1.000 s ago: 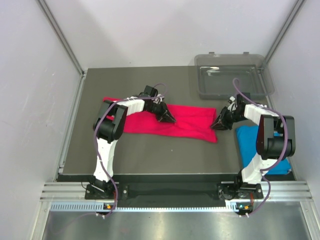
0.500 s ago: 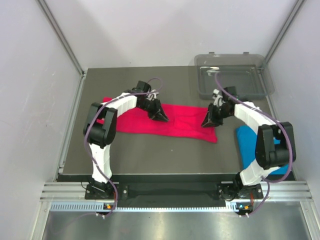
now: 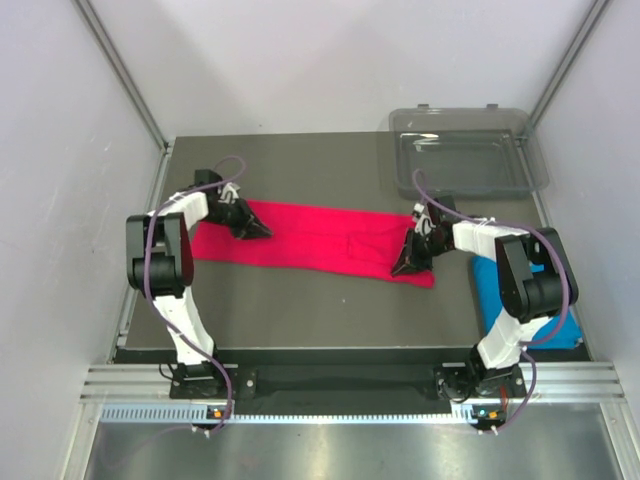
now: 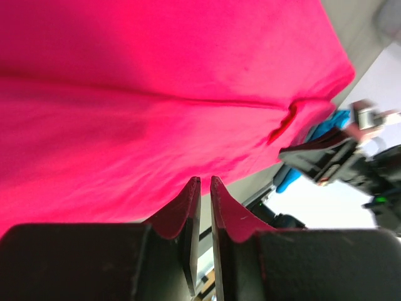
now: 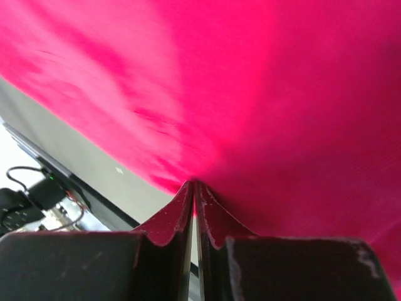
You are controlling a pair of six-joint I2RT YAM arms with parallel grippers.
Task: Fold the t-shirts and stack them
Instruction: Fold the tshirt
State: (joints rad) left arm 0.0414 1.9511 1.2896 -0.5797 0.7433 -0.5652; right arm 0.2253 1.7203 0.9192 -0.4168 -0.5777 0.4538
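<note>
a: so, where does the crimson-pink shirt [image 3: 320,245] lie?

b: flat on the desk [image 3: 300,170], spread as a long band across the middle. one end is near the left edge and the other reaches toward the right edge.

a: and your left claw [image 3: 250,228]?

b: it sits over the shirt's left part, not far from the left edge. my wrist view shows its fingers [image 4: 188,210] drawn nearly together, with only a thin slit between the tips, close to the cloth. i cannot tell whether any cloth is caught in that slit.

a: and the other one?

b: my right claw [image 3: 405,262] is at the shirt's right end, toward the right edge. it is clenched: the fingers [image 5: 172,219] meet at the tips and the red cloth puckers into them, so it is pinching the crimson-pink shirt.

a: what about the blue shirt [image 3: 487,290]?

b: it lies along the right edge, toward the near right corner, partly hidden under my right arm. it is just beside the red shirt's end, but i cannot tell whether the two touch.

a: anything else on the desk?

b: a clear grey tray [image 3: 535,160] at the far right corner, apart from both shirts.
</note>
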